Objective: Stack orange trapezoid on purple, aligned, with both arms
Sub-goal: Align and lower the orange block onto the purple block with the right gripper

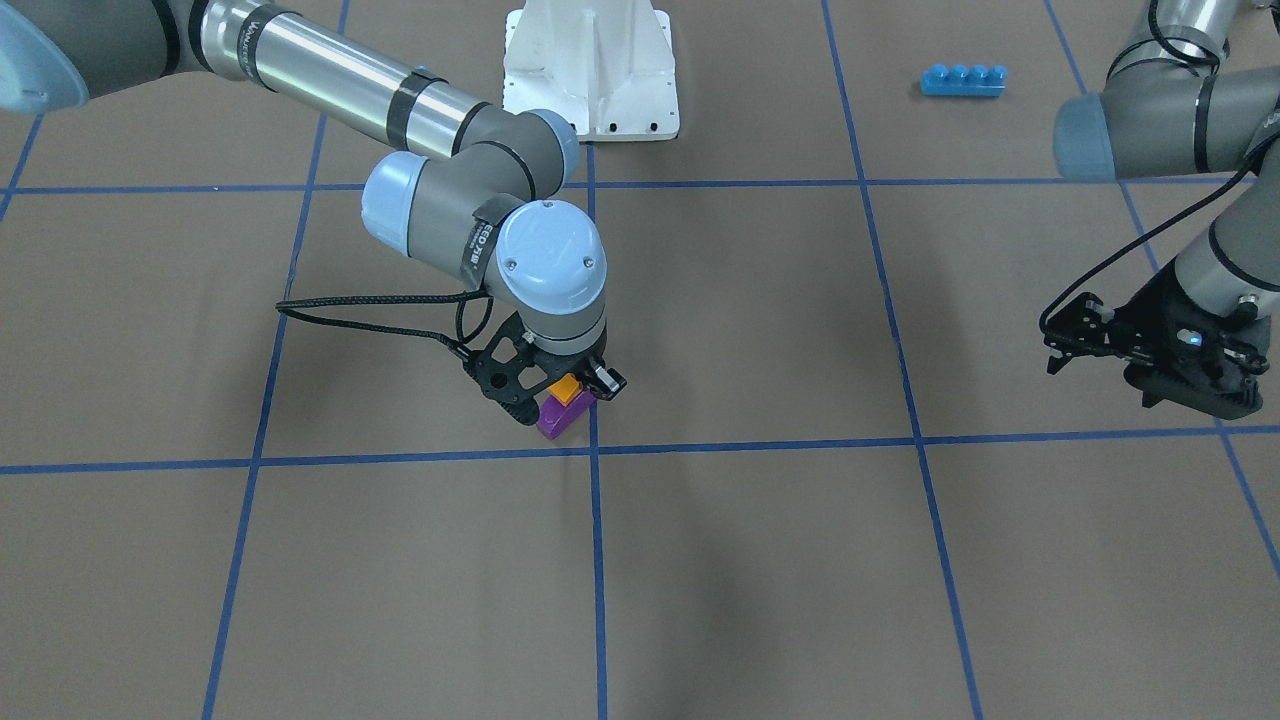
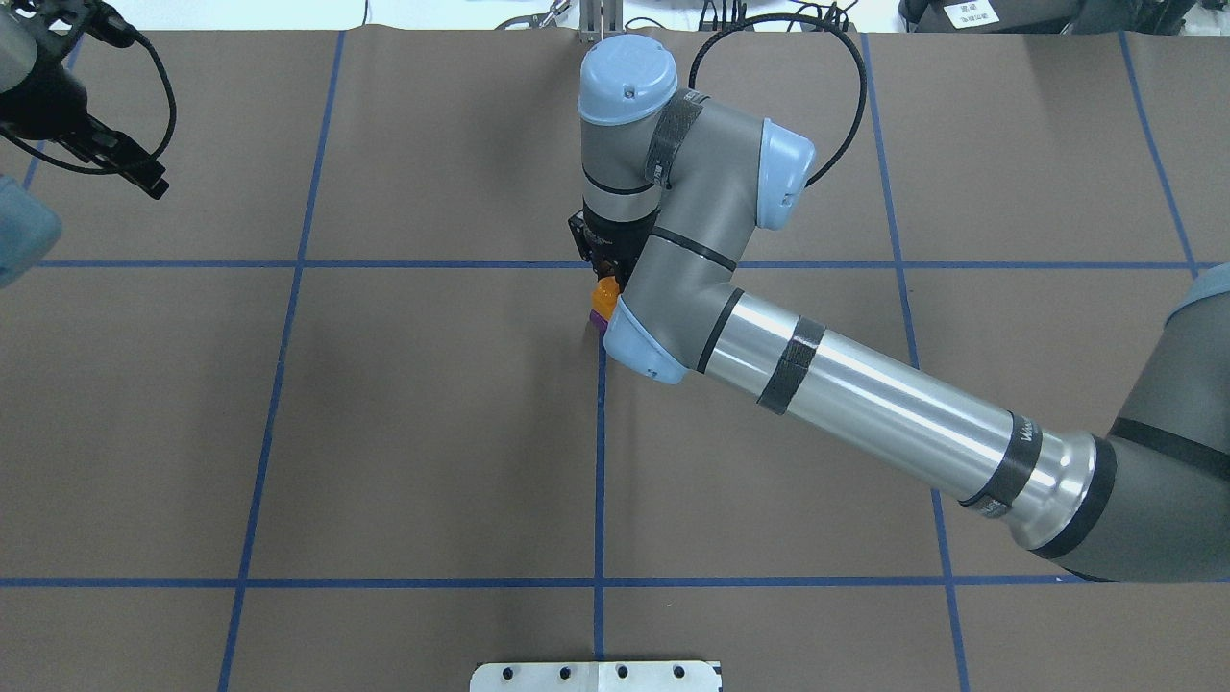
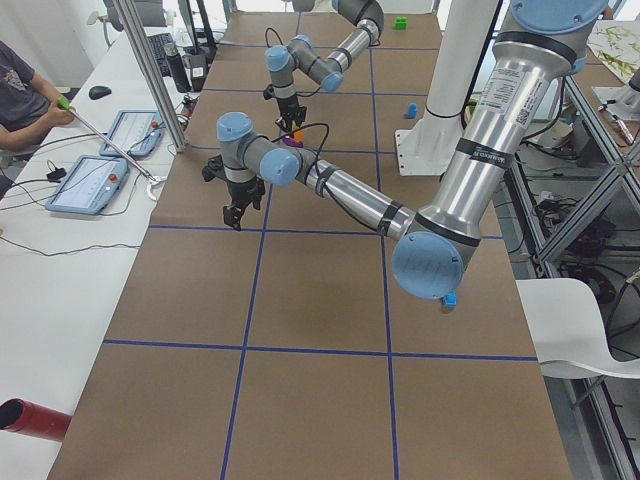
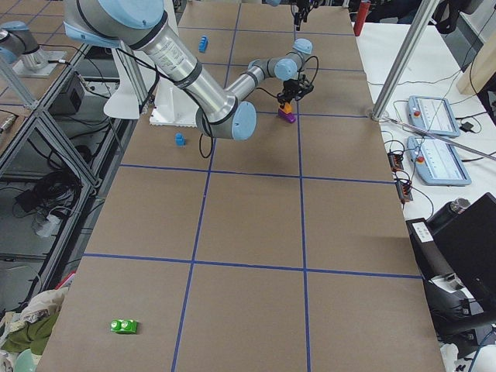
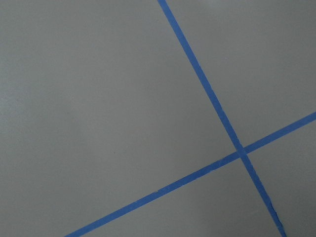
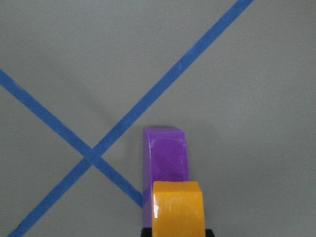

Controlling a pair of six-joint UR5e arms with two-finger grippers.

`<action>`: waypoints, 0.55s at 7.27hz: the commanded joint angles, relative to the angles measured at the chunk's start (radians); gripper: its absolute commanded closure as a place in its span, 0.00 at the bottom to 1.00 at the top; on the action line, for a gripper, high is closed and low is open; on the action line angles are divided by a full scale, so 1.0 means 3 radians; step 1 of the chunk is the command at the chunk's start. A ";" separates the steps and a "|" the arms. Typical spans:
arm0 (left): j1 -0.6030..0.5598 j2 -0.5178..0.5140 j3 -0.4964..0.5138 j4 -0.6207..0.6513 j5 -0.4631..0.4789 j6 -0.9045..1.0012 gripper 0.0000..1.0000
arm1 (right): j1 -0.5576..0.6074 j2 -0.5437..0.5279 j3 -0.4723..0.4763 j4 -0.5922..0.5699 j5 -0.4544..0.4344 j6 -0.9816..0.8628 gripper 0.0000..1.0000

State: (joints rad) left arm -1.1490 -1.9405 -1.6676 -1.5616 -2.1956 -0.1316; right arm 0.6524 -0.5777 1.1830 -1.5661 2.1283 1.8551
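The orange trapezoid (image 1: 568,390) sits on or just above the purple brick (image 1: 560,418) near a blue tape crossing at mid-table; I cannot tell whether they touch. My right gripper (image 1: 562,385) points down with its fingers close on both sides of the orange brick and looks shut on it. In the right wrist view the orange brick (image 6: 177,207) covers the near end of the purple brick (image 6: 165,158), which sticks out beyond it. My left gripper (image 1: 1068,338) hovers far off to the side, open and empty. The left wrist view shows only table and tape.
A long blue four-stud brick (image 1: 963,80) lies at the back on the left arm's side. The white robot base plate (image 1: 590,70) stands at the back centre. A small blue brick (image 4: 180,139) lies near the base. A green piece (image 4: 124,326) lies far down the table.
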 commanded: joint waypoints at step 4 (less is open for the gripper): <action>0.0005 0.0000 0.0006 -0.0020 0.0012 0.0004 0.00 | -0.0047 -0.0007 -0.0006 0.0005 -0.0048 -0.0002 1.00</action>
State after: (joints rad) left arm -1.1486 -1.9405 -1.6669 -1.5672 -2.1934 -0.1304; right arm 0.6411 -0.5788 1.1812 -1.5647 2.1185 1.8542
